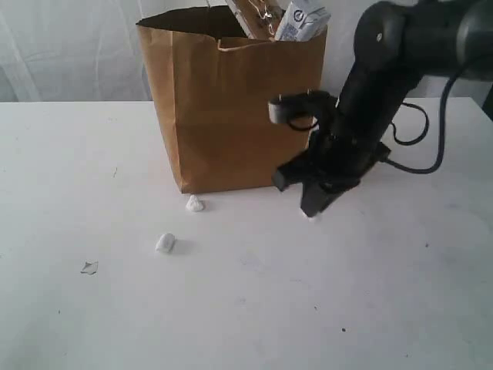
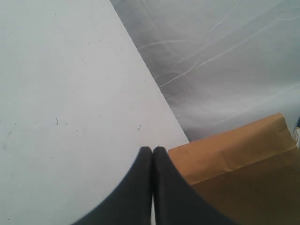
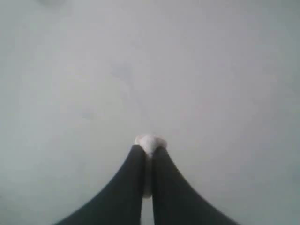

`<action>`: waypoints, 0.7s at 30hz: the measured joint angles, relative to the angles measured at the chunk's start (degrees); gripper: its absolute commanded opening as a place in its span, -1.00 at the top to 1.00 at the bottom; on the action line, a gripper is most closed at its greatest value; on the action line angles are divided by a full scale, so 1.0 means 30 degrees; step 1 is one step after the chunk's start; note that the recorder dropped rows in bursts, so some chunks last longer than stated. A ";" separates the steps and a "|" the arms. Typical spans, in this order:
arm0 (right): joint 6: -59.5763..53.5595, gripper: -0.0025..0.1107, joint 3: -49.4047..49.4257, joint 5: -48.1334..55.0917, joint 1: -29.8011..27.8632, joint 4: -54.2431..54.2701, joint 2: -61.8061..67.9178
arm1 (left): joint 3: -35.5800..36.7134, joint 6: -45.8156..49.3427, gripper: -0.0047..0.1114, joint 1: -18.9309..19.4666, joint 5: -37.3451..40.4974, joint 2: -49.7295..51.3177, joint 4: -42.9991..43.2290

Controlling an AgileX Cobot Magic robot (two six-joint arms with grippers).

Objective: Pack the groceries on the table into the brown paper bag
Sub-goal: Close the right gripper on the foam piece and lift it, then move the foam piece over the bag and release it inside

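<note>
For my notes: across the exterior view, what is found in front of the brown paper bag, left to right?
Small flat grey scrap, white oval lump, smaller white lump, black right gripper pinching a white bit.

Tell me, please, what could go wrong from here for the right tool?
The right tool pinches a small white lump only at its tips, so the lump may slip out on lifting. The tool is also close to the bag; a careless swing could knock the bag and shake the carton poking out on top.
</note>
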 measured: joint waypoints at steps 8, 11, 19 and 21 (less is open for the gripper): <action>-0.8330 0.96 0.0000 -0.2347 0.0000 1.4290 -0.2621 | 0.0000 0.0000 0.92 0.0000 0.0000 0.0000 0.0000; -1.2283 0.96 0.0000 -0.2968 0.0000 1.8493 -0.2662 | 0.0000 0.0000 0.92 0.0000 0.0000 0.0000 0.0000; -2.1471 0.96 0.0000 -0.8145 0.0000 2.4736 -0.2626 | 0.0000 0.0000 0.92 0.0000 0.0000 0.0000 0.0000; -2.3550 0.96 0.0000 -0.9740 0.0000 2.5856 -0.2588 | 0.0000 0.0000 0.92 0.0000 0.0000 0.0000 0.0000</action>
